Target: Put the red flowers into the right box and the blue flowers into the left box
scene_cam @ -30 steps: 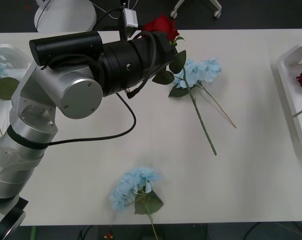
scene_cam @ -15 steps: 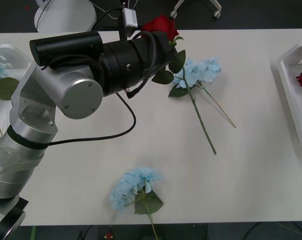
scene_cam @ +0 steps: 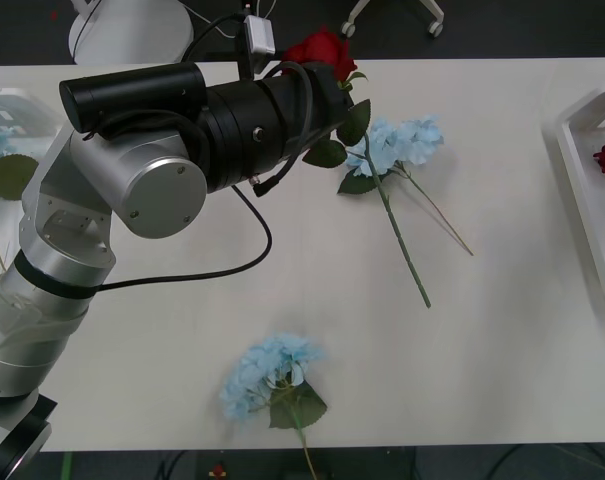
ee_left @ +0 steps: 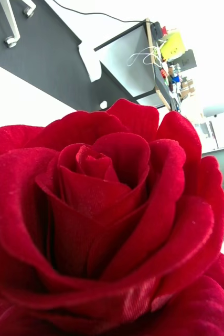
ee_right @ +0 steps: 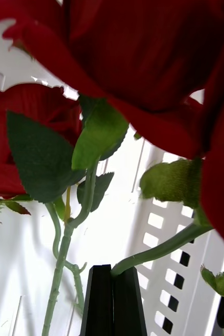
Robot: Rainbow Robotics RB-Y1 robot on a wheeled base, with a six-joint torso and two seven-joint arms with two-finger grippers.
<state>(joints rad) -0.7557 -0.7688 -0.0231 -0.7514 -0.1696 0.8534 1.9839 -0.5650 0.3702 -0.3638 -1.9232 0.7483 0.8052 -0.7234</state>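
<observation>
The left hand [scene_cam: 322,85] holds a red rose [scene_cam: 322,50], bloom just past its fingertips; right hand [ee_right: 114,299] pinches another rose's stem [ee_right: 159,249].

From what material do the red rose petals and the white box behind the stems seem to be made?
The rose petals look like matte woven fabric, probably velvety: a fine weave shows on the lower petals. The right box looks like smooth moulded white plastic, judging by its even punched slots. The right gripper holds a stem.
</observation>
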